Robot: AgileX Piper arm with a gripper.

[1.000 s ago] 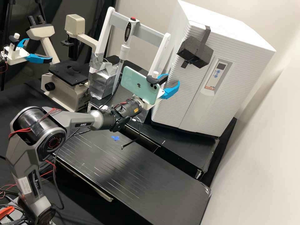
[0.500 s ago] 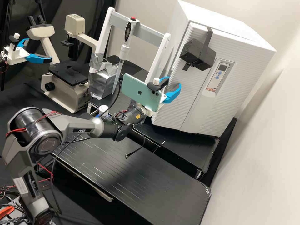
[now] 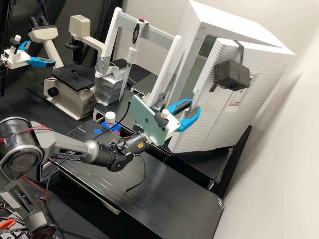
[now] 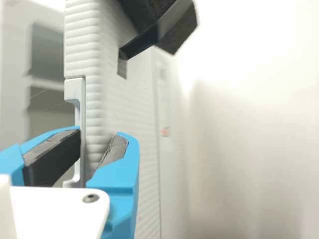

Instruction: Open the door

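The door (image 3: 212,116), white and ribbed, stands partly open at the front of the white cabinet (image 3: 229,16), with the grey interior showing along the gap. A black block (image 3: 232,76) hangs by a strap (image 3: 240,51) over the door's top edge, beside the control panel (image 3: 236,97).

The gripper (image 3: 195,105) is at the door's free edge, its two blue fingers spread on either side of that edge; I cannot tell whether both touch it. In the wrist view a pale handle strip (image 4: 81,112) runs along the edge between the fingers. A mint-green phone (image 3: 143,116) sits at the arm's wrist.

The cabinet rests on a black platform (image 3: 207,164). In front of it lies the black worktop (image 3: 166,192), glossy and streaked, its near corner rounded, with a thin cable (image 3: 145,172) hanging over it. A white-capped bottle (image 3: 110,118) and a blue tape cross (image 3: 97,131) are near the arm.

Farther back are a white frame (image 3: 111,33), a foil-wrapped box (image 3: 108,88) and a beige microscope (image 3: 66,99), before dark cloth (image 3: 89,6). A plain pale wall (image 3: 272,166) rises beside the cabinet.
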